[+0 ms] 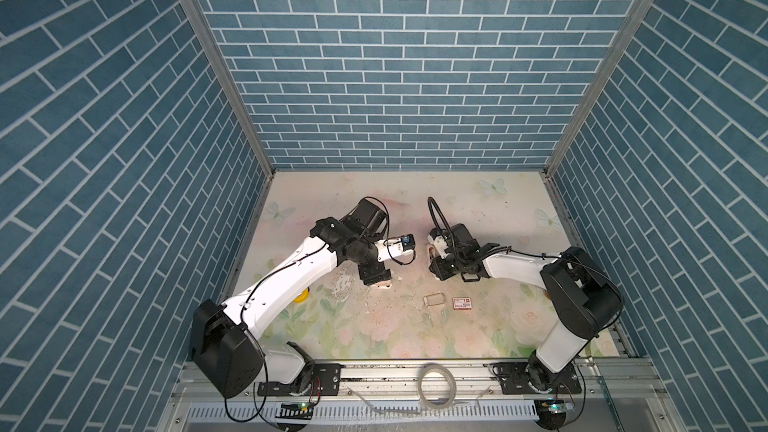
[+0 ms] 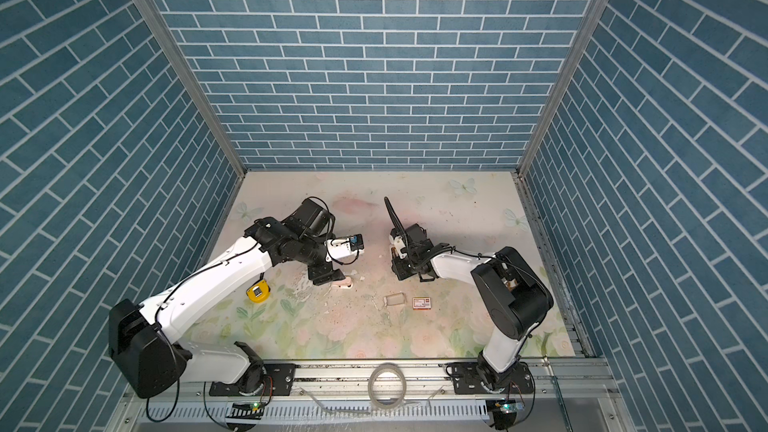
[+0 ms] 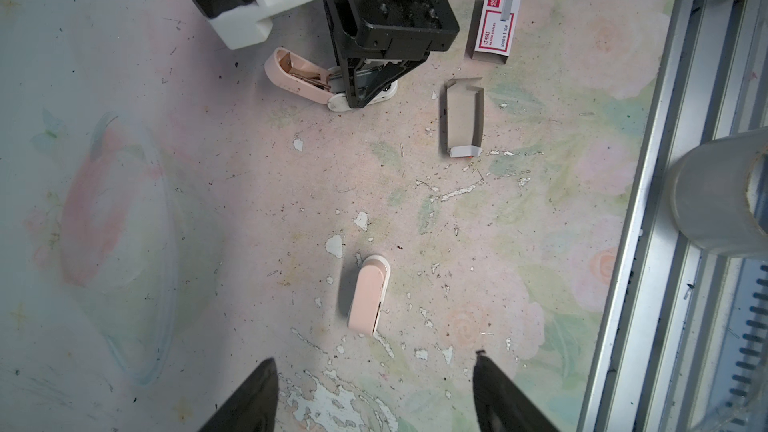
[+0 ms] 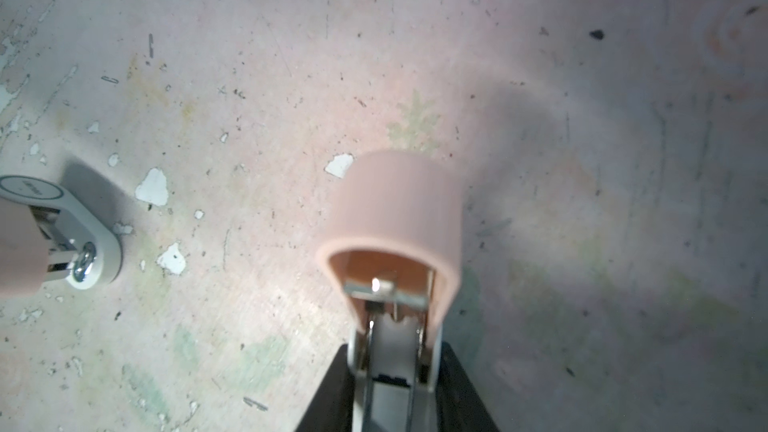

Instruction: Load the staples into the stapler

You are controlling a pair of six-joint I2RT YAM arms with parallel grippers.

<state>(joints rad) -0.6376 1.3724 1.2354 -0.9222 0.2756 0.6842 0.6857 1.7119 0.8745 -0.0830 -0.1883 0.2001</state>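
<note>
stapler (image 4: 399, 209) open, clamped between right fingers (image 4: 328, 401); left fingers (image 3: 249, 401) apart

The tray (image 1: 434, 299) lies just left of the box (image 1: 462, 303), both before the open stapler (image 3: 297, 76).

Two pink staplers (image 3: 297, 74) (image 3: 368, 301), one red-and-white box (image 3: 494, 24), one cardboard tray (image 3: 463, 118), one yellow tape measure (image 2: 257, 290), one roll of clear tape (image 2: 387, 384), two robot arms (image 1: 286, 276) (image 1: 515, 268)

We find both top views evenly lit, sharp, bowed at edges. Right wrist view: blurred close up, shadowed surface (image 4: 582, 160).
</note>
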